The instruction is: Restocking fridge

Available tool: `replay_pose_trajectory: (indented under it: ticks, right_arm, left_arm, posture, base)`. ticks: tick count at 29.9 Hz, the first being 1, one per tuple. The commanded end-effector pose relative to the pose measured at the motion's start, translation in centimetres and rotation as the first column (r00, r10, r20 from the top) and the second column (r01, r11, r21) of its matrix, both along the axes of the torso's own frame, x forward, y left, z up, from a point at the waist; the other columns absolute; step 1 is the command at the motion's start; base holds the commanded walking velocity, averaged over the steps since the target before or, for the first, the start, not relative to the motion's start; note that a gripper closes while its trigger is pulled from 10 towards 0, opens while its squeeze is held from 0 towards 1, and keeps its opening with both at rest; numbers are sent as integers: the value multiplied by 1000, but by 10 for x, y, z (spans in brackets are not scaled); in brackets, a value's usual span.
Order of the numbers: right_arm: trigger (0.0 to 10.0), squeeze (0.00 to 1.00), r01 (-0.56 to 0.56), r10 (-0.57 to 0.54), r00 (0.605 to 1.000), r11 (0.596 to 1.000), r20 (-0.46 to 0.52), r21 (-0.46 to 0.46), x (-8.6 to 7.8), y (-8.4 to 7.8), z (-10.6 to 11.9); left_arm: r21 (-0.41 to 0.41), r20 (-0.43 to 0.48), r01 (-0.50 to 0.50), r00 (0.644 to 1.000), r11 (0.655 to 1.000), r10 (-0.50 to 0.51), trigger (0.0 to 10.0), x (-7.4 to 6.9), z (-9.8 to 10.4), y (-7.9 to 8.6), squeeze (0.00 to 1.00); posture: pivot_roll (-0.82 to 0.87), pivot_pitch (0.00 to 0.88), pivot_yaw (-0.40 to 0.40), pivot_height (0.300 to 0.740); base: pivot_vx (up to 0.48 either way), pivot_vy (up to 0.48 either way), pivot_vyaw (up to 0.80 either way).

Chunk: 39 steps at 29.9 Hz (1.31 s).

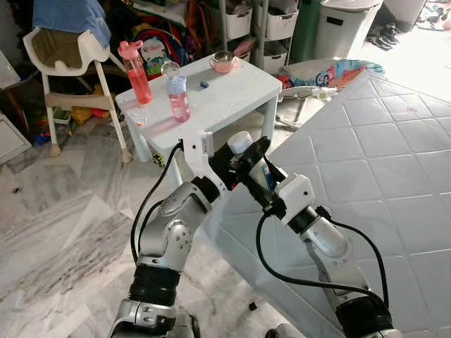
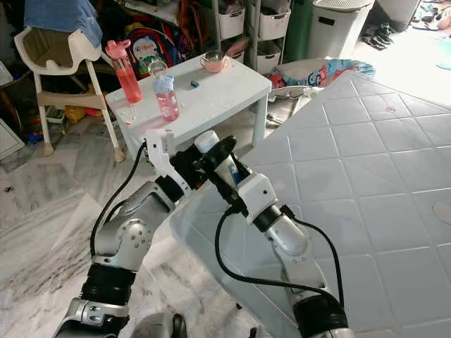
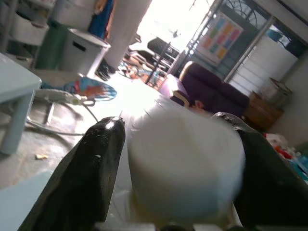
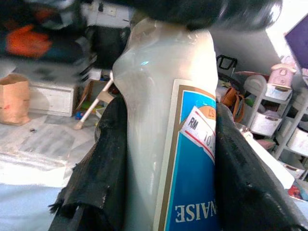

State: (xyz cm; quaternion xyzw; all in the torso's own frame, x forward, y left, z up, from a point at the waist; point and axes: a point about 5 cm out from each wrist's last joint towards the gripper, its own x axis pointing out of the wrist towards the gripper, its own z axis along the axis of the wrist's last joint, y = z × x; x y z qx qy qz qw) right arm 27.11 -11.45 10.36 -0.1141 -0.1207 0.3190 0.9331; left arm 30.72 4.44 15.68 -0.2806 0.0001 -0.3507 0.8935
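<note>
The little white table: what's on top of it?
On the white table: two pink bottles, a small bowl, a tiny blue thing. The bowl's contents are hidden.

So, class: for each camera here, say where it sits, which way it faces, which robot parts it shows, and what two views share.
Left eye view: head, looking down-forward at the white table; both arms show.
Right eye view: the same scene from the other eye.
Left wrist view: along the left gripper at the bottle's white cap.
Right wrist view: along the right gripper, shut on the mayonnaise bottle.
Shared: the bottle, held by the right gripper.
</note>
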Motion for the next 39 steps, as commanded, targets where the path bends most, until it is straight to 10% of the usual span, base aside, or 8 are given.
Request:
replay_pose_trajectory:
  ticks: [1, 13, 18, 19, 30, 34, 35, 39]
  right_arm:
    - [0, 0, -34, 32, 997, 999, 69, 23, -1, 6, 15]
    - [0, 0, -11, 10, 997, 1000, 80, 17, 2, 4, 16]
    - [0, 0, 12, -14, 995, 1000, 100, 13, 7, 4, 19]
    - [0, 0, 14, -15, 995, 1000, 104, 10, 8, 4, 20]
    - [0, 0, 9, -9, 993, 1000, 116, 4, 10, 5, 22]
    - [0, 0, 13, -14, 992, 1000, 123, 7, 11, 6, 23]
    - [0, 0, 14, -15, 992, 1000, 128, 9, 11, 7, 24]
    - [0, 0, 14, -15, 991, 1000, 131, 9, 12, 7, 24]
  left_arm:
    - [14, -2, -92, 996, 996, 92, 0, 7, 0, 15, 0]
    - [33, 1, -108, 994, 994, 108, 0, 8, -3, 14, 0]
    - [67, -6, -88, 996, 994, 88, 6471, 5, -7, 9, 0]
    - [78, -9, -73, 997, 994, 73, 10000, 3, -10, 7, 1000]
    - [133, -3, -89, 996, 987, 90, 10000, 4, -15, 6, 1000]
    - [125, -8, -72, 997, 990, 74, 10000, 4, -15, 4, 329]
    - [119, -10, -64, 998, 991, 66, 10000, 3, -15, 2, 1000]
    - [117, -10, -62, 998, 991, 63, 10000, 2, -15, 0, 1000]
  posture:
    - [-10, 30, 83, 740]
    - [-10, 30, 85, 740]
    - [-8, 30, 85, 740]
    - [-9, 30, 85, 740]
    - [-9, 30, 85, 740]
    - [-11, 31, 86, 740]
    - [-12, 29, 87, 740]
    - [-13, 28, 88, 740]
  base:
    - [0, 0, 0]
    - [0, 0, 0]
    - [0, 0, 0]
    - [0, 0, 0]
    - [0, 0, 0]
    - [0, 0, 0]
    - [0, 0, 0]
    - [0, 0, 0]
